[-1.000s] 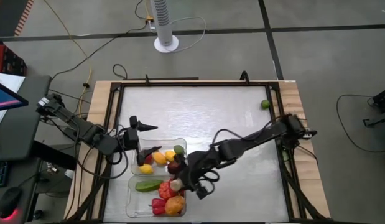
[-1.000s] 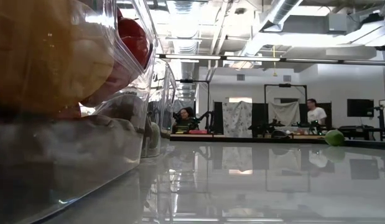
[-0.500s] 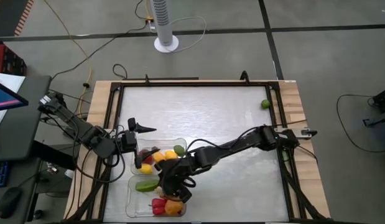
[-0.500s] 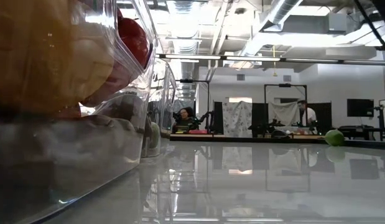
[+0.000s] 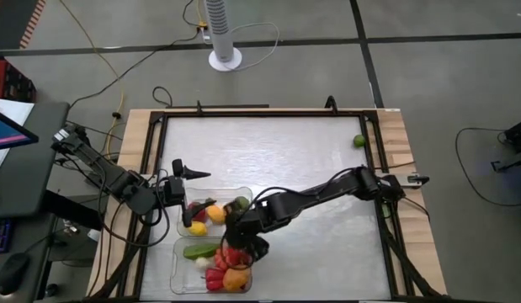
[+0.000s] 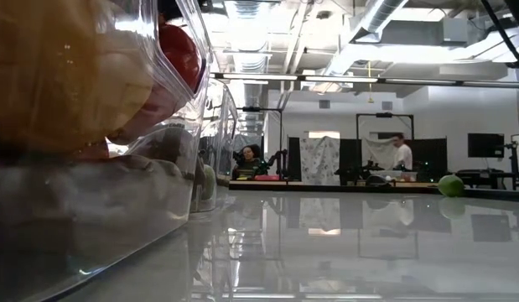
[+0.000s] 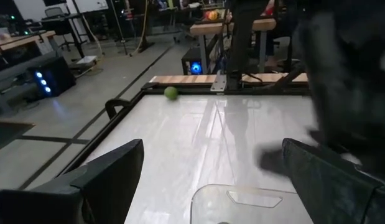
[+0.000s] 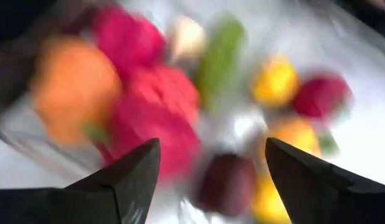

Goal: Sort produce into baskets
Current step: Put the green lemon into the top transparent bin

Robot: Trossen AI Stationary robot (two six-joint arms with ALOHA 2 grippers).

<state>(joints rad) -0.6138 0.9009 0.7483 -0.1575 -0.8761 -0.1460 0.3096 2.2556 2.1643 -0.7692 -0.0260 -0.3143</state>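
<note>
Two clear baskets sit at the table's near left: the far basket and the near basket. The far one holds yellow, orange, red, green and dark purple produce. The near one holds a green piece, a white piece, red pieces and an orange piece. My right gripper hangs open over the near basket, nothing between its fingers. My left gripper waits open above the far basket's far left rim.
A green lime lies alone at the table's far right edge. The near basket's wall fills the left of the low view. Bare white tabletop stretches to the far and right. People stand in the room behind.
My right gripper has moved toward the table's left edge, over the near basket, and tipped further down. The white piece that was at its fingertips now lies loose in the near basket beside the green piece.
</note>
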